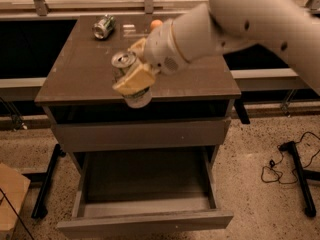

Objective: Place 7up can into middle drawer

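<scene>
Two cans are in sight. One is the 7up can (123, 60), and the gripper (131, 75) has it. The tan fingers (134, 80) are squeezed tight on the sides of the can. The can is up in the air and tilted, with its shiny silver top toward the back left and its bottom toward the front. It hangs over the front edge of the cabinet top (75, 76) and does not touch the wood.

The big white arm (240, 19) comes in from the upper right and reaches across the cabinet top to the gripper.

The other can (103, 26) is green and silver. It lies on its side near the back left corner of the cabinet top, well apart from the gripper. A small orange round thing (156, 24) sits near the back, just beside the arm.

Below the top there is a dark gap, and under that a plain shut drawer front (142, 134). The open drawer (145, 184) is the lowest one. It is pulled out wide toward the front, and its grey floor shows bare. The 7up can is high above it, not in it.

Black cables (277, 166) lie on the speckled floor to the right. A brown box (10, 199) pokes in at the lower left.
</scene>
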`<state>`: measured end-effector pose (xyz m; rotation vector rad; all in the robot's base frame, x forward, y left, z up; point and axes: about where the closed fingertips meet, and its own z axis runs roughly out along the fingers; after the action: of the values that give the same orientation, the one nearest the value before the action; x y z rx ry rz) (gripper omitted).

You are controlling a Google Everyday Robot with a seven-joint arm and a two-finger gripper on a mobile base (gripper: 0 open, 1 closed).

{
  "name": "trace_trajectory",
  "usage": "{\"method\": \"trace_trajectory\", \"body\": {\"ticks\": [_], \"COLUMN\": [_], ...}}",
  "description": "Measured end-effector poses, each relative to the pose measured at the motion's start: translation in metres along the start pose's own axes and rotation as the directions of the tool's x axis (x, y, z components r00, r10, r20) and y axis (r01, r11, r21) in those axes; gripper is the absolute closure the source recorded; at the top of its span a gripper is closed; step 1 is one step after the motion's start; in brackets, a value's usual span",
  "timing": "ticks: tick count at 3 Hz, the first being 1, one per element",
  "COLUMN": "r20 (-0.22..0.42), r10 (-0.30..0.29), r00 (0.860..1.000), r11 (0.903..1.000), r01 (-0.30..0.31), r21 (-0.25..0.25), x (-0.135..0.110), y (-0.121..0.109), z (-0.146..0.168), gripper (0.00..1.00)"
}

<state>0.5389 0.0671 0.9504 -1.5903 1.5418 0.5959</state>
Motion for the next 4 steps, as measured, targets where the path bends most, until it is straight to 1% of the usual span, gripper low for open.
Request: {"method": "trace_trajectory", "body": {"ticks": [1,2,3,4], "r20": [-0.028,-0.025,0.062,0.060], "r10": [0.042,0.101,0.194,0.196], "r00": [0.999,0.995,0.979,0.979], "r11": [0.9931,0.9816,0.9573,0.9565], "r01": [-0.039,-0.095,-0.203,-0.204], "r21": [0.110,0.166,0.206,0.208], "x": [0.030,0.075,0.132,0.134], "y": [0.025,0.041,0.045,0.046], "z": [-0.004,0.023,0.069,0.071], "gripper": [1.00,1.00,1.00,1.00]}}
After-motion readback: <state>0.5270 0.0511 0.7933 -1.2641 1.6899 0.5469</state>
